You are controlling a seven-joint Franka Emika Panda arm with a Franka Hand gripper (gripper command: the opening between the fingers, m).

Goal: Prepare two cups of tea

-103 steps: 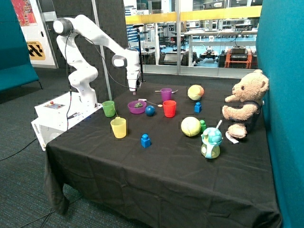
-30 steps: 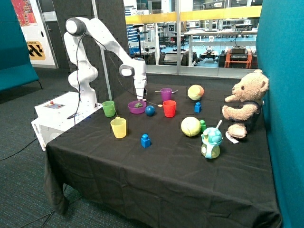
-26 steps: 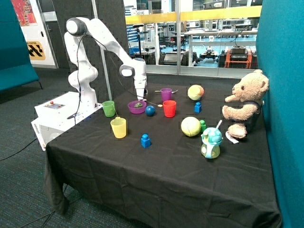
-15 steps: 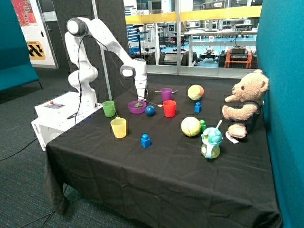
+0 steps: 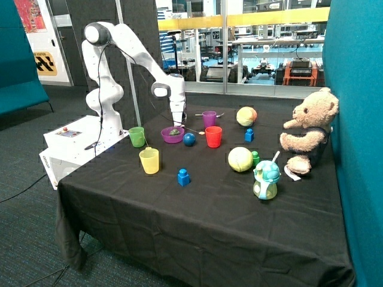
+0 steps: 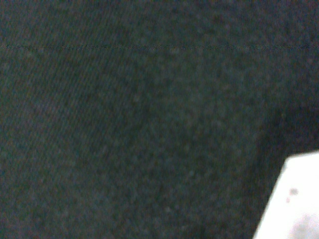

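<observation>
The gripper [image 5: 179, 121] is down at the tablecloth [image 5: 197, 221] just behind the purple bowl [image 5: 172, 134], beside a spoon [image 5: 192, 130] lying between that bowl and the purple cup [image 5: 209, 118]; whether it is open, closed or holding anything cannot be told from either view, since the wrist view shows only dark cloth at close range and a pale corner of something unidentified. The 2 task cups stand upright and apart: the green cup [image 5: 137, 136] near the table edge closest to the robot base, the purple cup further back, with the bowl between them. A yellow cup [image 5: 149, 160] and a red cup [image 5: 213, 136] of the same pattern also stand nearby and are judged not to be the 2 required. Judgement on handling: both tumblers appear to be thin plain plastic, hence light, fairly stiff but liable to flex at the rim, smooth-walled and easily tipped or pushed along the cloth. With no handles, the sound hold is across the wall just below the rim, or 1 finger inside and 1 outside the rim, with moderate force. Their contents cannot be seen, so no part of the tea preparation can be confirmed as done.
</observation>
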